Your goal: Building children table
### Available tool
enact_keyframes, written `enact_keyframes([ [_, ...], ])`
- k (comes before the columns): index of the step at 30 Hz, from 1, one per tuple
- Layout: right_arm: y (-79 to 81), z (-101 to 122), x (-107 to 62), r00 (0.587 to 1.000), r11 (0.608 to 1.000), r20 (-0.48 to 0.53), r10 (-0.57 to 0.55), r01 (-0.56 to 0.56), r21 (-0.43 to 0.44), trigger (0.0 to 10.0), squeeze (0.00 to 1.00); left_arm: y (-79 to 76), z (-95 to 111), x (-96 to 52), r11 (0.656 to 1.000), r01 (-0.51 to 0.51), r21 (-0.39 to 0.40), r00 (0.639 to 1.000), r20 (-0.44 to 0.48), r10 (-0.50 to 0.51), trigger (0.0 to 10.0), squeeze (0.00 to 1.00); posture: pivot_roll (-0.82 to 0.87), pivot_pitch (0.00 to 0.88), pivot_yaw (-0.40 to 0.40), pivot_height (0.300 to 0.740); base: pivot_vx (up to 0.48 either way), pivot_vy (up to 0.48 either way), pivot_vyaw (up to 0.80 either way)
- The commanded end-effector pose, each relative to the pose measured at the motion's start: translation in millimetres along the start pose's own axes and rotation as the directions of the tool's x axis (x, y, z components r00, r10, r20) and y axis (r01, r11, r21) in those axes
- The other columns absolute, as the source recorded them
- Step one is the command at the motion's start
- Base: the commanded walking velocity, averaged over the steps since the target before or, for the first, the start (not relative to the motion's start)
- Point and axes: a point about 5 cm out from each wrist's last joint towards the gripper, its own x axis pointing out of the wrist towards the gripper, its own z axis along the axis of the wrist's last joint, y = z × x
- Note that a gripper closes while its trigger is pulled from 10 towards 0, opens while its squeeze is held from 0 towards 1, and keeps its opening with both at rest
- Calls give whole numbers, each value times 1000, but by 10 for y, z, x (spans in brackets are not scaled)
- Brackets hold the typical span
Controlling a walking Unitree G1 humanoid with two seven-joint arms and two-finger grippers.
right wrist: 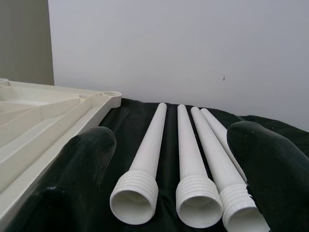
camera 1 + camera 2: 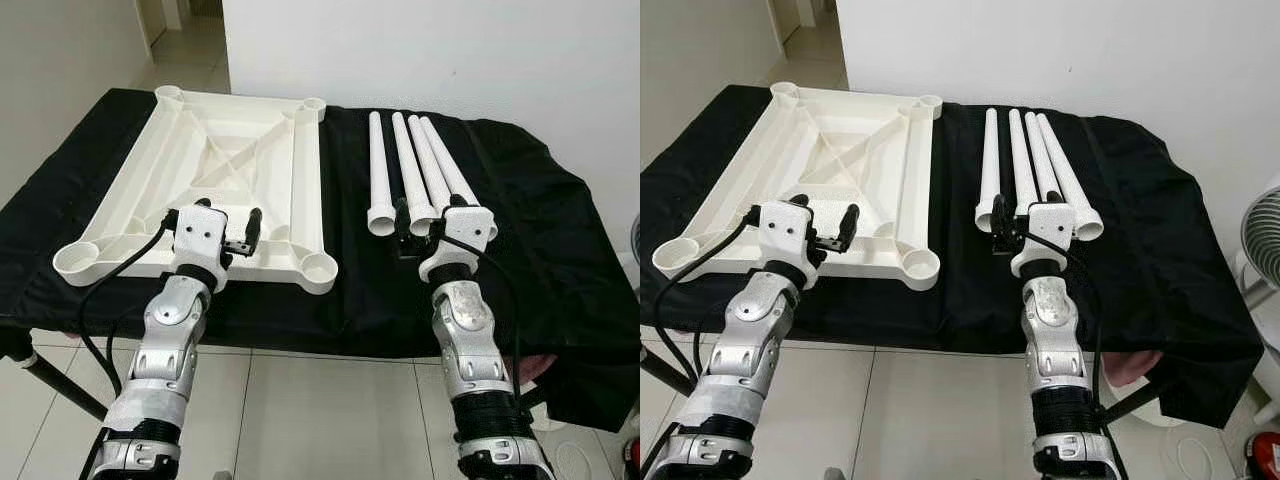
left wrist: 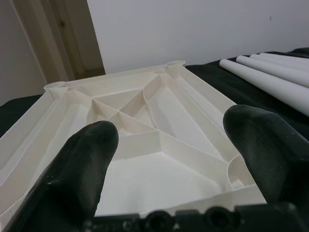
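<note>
An upturned white plastic tabletop (image 2: pixel 240 150) with ribs and round corner sockets lies on the left half of a table draped in black cloth (image 2: pixel 540 230). Several white table legs (image 2: pixel 412 165) lie side by side to its right, threaded ends toward me. My left gripper (image 2: pixel 230 220) hovers open over the tabletop's near edge, and the ribbed underside (image 3: pixel 159 116) shows between its fingers. My right gripper (image 2: pixel 428 215) stands open just before the legs' near ends (image 1: pixel 193 203), empty.
A white wall runs behind the table, with a doorway (image 2: pixel 175 20) at the back left. A fan (image 2: pixel 1265 240) stands by the table's right end. Pale floor tiles (image 2: pixel 330 410) lie below the near edge, and the table's dark metal leg (image 2: pixel 60 385) slants at lower left.
</note>
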Motion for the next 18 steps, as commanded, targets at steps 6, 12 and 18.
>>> enact_keyframes([
  [6,52,-43,14,1000,999,-3,14,-14,-28,10000,0,108,-5,-25,983,-182,-3,983,5,182,10000,0,14,0,-50,740,0,0,0],
  [12,41,-63,11,1000,999,-10,19,-19,-33,10000,0,177,-24,-46,981,-196,-7,981,-4,196,10000,0,8,0,-45,740,0,0,0],
  [18,21,-85,22,1000,999,-16,16,-17,-44,10000,0,192,-12,-34,980,-200,-3,980,5,200,10000,0,13,0,-49,740,0,0,0],
])
